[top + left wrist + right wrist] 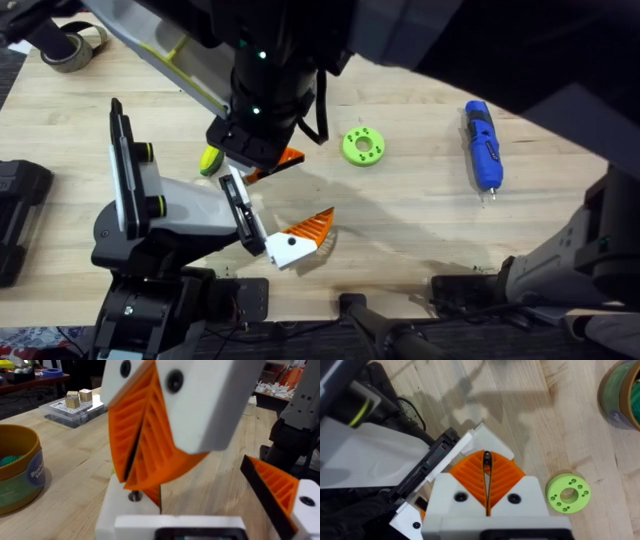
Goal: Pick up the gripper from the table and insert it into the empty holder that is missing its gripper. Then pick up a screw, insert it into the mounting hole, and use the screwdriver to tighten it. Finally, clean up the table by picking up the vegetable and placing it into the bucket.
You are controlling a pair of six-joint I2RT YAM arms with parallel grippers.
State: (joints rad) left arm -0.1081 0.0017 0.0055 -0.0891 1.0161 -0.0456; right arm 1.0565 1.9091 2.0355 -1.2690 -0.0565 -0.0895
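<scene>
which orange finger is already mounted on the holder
The ribbed finger with the white base, fixed at the tip of the holder. The other orange piece sits apart, under the dark arm.

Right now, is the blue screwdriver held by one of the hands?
No, the blue screwdriver lies alone on the wooden table, well apart from the green disc.
</scene>
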